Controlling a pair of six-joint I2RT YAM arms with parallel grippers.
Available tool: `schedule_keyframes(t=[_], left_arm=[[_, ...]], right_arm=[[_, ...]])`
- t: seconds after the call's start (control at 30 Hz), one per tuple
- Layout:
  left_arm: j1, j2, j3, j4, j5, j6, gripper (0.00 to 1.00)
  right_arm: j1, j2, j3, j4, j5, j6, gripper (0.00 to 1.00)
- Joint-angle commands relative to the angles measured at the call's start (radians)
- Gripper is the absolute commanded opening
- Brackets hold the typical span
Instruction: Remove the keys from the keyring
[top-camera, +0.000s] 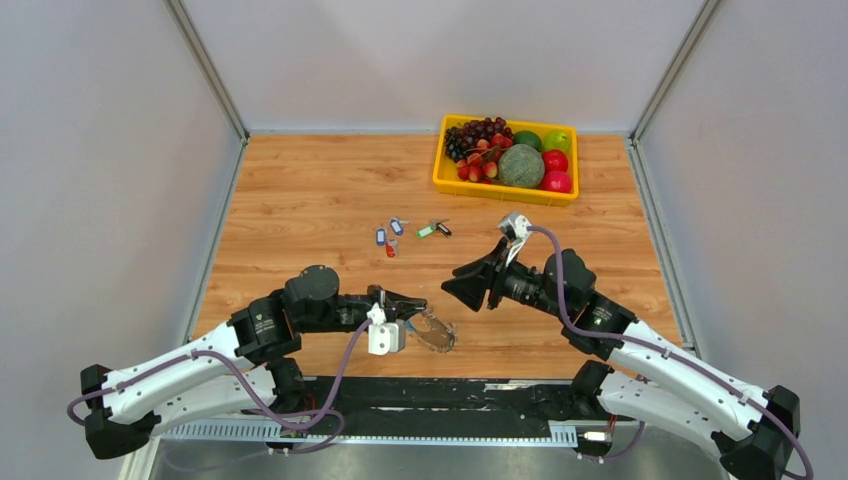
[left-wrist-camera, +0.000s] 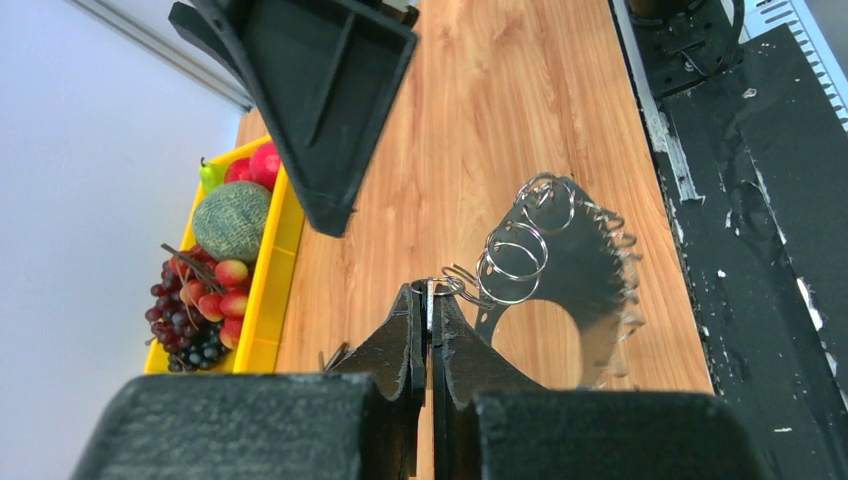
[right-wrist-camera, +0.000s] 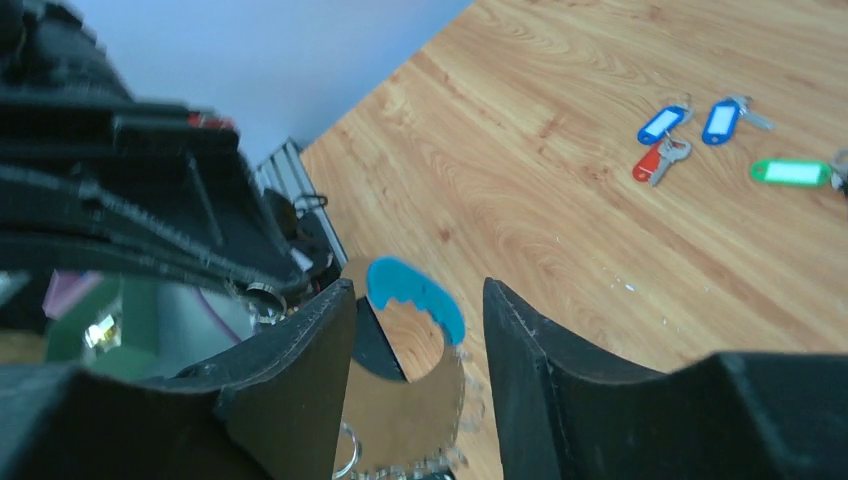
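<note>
The keyring is a flat grey hoop with a jagged edge, just in front of my left gripper. In the left wrist view that gripper is shut on a small silver split ring linked to the hoop, which carries more split rings. My right gripper is open and empty, just above and right of the hoop. In the right wrist view the hoop's blue section lies beyond the gap between its fingers. Several loose keys lie on the table: blue, blue, red, green.
A yellow tray of fruit stands at the back right of the wooden table; it also shows in the left wrist view. A black mat runs along the near edge by the arm bases. Grey walls close in both sides.
</note>
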Motion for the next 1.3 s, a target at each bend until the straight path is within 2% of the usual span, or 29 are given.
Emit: schedule_keyframes(t=[0.0, 0.23, 0.5, 0.8, 0.93, 1.07, 1.2, 1.27], left_arm=[[-0.003, -0.012, 0.01, 0.038, 0.041, 0.007, 0.0], [-0.003, -0.012, 0.01, 0.038, 0.052, 0.009, 0.0], [-0.003, -0.01, 0.011, 0.036, 0.077, 0.009, 0.0], [-0.003, -0.011, 0.014, 0.034, 0.102, 0.01, 0.0], [-0.003, -0.016, 0.015, 0.033, 0.105, 0.01, 0.0], [-0.003, -0.014, 0.014, 0.033, 0.108, 0.011, 0.0], [-0.003, -0.013, 0.014, 0.032, 0.112, 0.011, 0.0], [-0.003, -0.013, 0.014, 0.032, 0.111, 0.011, 0.0]], right_arm=[[0.01, -0.024, 0.009, 0.064, -0.219, -0.311, 0.52], [0.055, -0.049, -0.036, 0.116, -0.314, -0.478, 0.48], [0.161, -0.025, -0.056, 0.138, -0.271, -0.65, 0.47], [0.195, 0.039, -0.028, 0.156, -0.251, -0.678, 0.35], [0.199, 0.047, -0.026, 0.157, -0.25, -0.681, 0.34], [0.204, 0.051, -0.02, 0.168, -0.256, -0.677, 0.26], [0.205, 0.054, -0.014, 0.176, -0.257, -0.669, 0.27], [0.206, 0.053, -0.015, 0.176, -0.264, -0.669, 0.24]])
